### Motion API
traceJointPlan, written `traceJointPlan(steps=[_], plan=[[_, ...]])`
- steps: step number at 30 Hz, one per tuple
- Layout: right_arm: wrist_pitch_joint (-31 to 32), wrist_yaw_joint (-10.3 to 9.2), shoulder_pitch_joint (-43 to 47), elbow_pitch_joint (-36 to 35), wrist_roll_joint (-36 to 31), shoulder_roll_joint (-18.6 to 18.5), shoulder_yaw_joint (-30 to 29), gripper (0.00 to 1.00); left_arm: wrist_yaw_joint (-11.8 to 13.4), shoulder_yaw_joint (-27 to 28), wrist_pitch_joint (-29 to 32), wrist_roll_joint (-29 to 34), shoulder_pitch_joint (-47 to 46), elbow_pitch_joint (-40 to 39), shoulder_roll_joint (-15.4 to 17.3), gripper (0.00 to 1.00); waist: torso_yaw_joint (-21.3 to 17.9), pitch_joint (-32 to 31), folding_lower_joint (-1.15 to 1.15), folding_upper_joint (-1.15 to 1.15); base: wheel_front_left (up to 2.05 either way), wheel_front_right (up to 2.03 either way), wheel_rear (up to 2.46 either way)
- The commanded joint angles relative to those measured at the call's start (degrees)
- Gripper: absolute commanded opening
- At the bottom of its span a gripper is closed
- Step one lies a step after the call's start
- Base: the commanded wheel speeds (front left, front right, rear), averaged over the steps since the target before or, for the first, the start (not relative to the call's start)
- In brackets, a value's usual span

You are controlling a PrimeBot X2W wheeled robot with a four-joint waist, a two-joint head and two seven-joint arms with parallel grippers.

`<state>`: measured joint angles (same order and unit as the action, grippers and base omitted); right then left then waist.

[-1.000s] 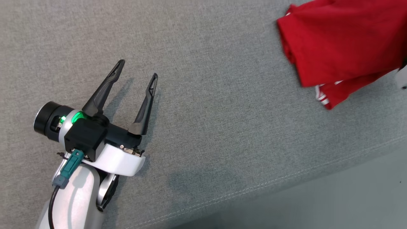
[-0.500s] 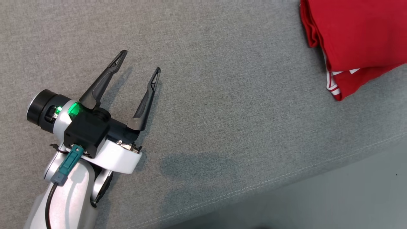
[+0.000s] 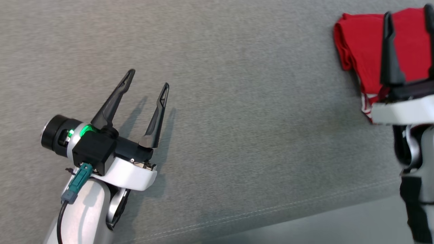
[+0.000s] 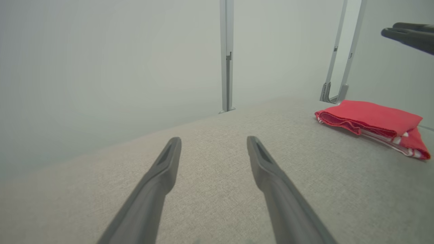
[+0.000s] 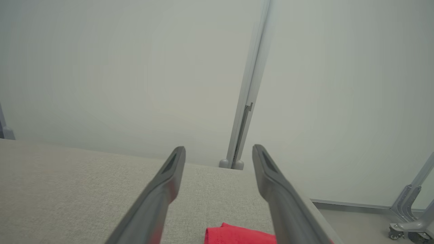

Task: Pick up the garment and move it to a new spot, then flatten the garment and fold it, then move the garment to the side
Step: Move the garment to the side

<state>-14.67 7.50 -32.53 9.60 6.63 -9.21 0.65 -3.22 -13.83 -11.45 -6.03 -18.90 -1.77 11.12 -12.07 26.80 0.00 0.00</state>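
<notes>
the folded red garment (image 3: 359, 44) (white stripes at its lower edge) lies at the right of the grey fabric table (image 3: 237, 101). the right tool (image 3: 408, 12) hovers above it, 2 fingers spread apart, holding nothing. the left tool (image 3: 148, 78), likewise spread and empty, sits well apart from the garment.

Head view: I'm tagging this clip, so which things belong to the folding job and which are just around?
Job: red garment, folded; left pincer, open and empty; right pincer, open over the garment.
Just around: grey cushion under it all; metal post; pale wall.
</notes>
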Motion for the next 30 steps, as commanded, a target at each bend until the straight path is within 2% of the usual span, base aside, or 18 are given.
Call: traceJointPlan(steps=[1, 6, 14, 21, 30], plan=[[-0.32, -0.01, 2.64, -2.55, 0.05, -0.03, 0.90, 1.00, 0.85, 2.12, -0.75, -0.48, 0.37, -1.02, 0.20, 1.00, 3.83, -2.66, 0.00, 0.00, 0.00, 0.00, 0.00], [-0.32, -0.01, 9.59, -5.58, -0.32, 1.65, 1.04, 1.00, 2.76, 3.32, -2.24, -1.90, 3.11, 0.84, -1.29, 1.00, 9.85, -5.76, 0.00, 0.00, 0.00, 0.00, 0.00], [-0.32, -0.01, 18.26, -7.63, -1.82, 3.28, -0.58, 1.00, 4.76, 5.82, -3.11, -3.43, 6.90, 2.92, -1.52, 1.00, 17.18, -10.42, 0.00, 0.00, 0.00, 0.00, 0.00], [0.48, -0.01, 24.68, -9.72, -1.93, 5.22, -3.06, 1.00, 5.44, 7.17, -3.35, -4.38, 9.85, 4.02, -1.31, 1.00, 19.14, -14.15, 0.00, 0.00, 0.00, 0.00, 0.00], [2.47, -0.01, 32.14, -12.75, -1.05, 6.28, -3.09, 1.00, 5.60, 7.91, -3.04, -5.25, 13.10, 4.70, -0.27, 1.00, 17.02, -17.91, 0.00, 0.00, 0.00, 0.00, 0.00]])
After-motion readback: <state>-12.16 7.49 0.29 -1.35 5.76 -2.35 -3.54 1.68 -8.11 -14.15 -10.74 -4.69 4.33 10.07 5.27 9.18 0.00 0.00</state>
